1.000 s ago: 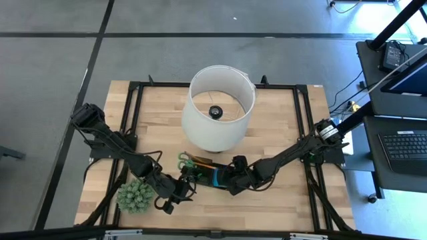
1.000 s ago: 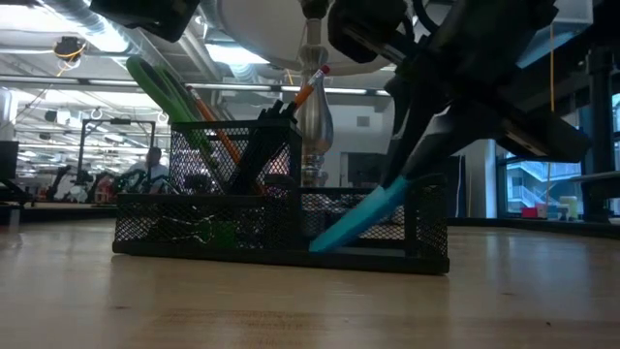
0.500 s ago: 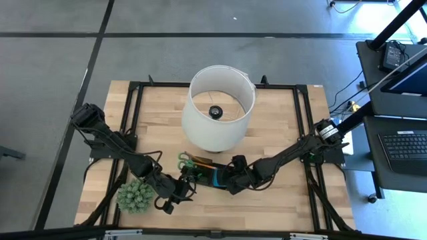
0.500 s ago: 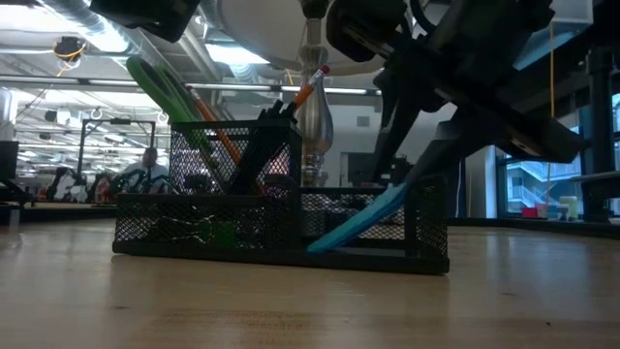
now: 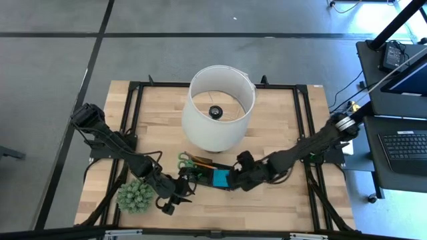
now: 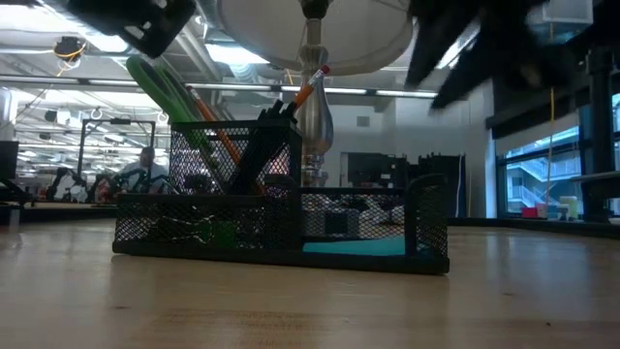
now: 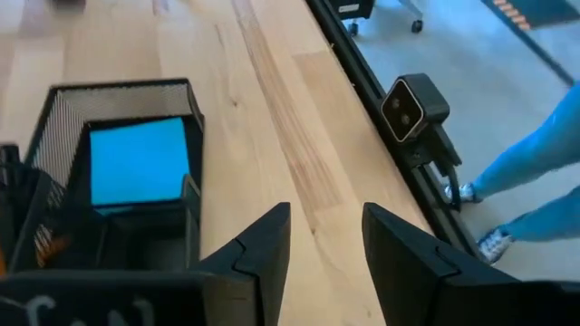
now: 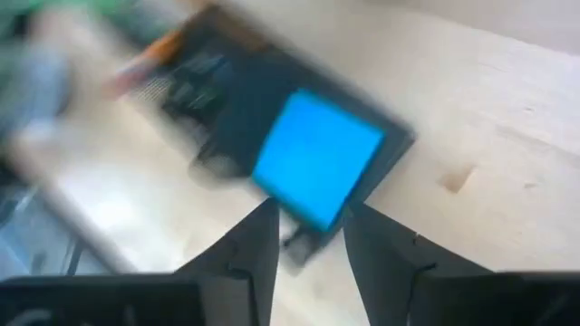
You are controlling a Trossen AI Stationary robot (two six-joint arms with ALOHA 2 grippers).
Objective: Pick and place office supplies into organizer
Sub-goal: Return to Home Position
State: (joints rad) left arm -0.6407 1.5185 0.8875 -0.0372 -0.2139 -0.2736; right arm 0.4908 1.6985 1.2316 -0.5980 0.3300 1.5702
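Blue sticky-note pad (image 5: pixel 220 178) lies in the black mesh organizer (image 5: pixel 200 175), in the compartment nearer the right arm. The organizer stands on the wooden table (image 5: pixel 280 113) just in front of the white lampshade (image 5: pixel 220 107).

The low view adds what the high view cannot. The pad rests flat on the compartment floor, and the green-handled scissors (image 6: pixel 160 87) and orange pencil (image 6: pixel 305 92) stand tilted in the taller section at the other end.

From above, the right gripper (image 5: pixel 237 180) is just beside the organizer's end. Its wrist view, though blurred, shows its fingers (image 8: pixel 249 254) spread apart with nothing between them, and the pad beyond.

The left gripper (image 5: pixel 179 193) sits by the organizer's opposite front corner, near the spiky green plant ball (image 5: pixel 135 195). Its wrist view shows both fingers (image 7: pixel 263 244) parted and empty. Only that view takes in a small camera (image 7: pixel 415 107) at the table's edge and a person's legs (image 7: pixel 535 172) in light blue beyond it.
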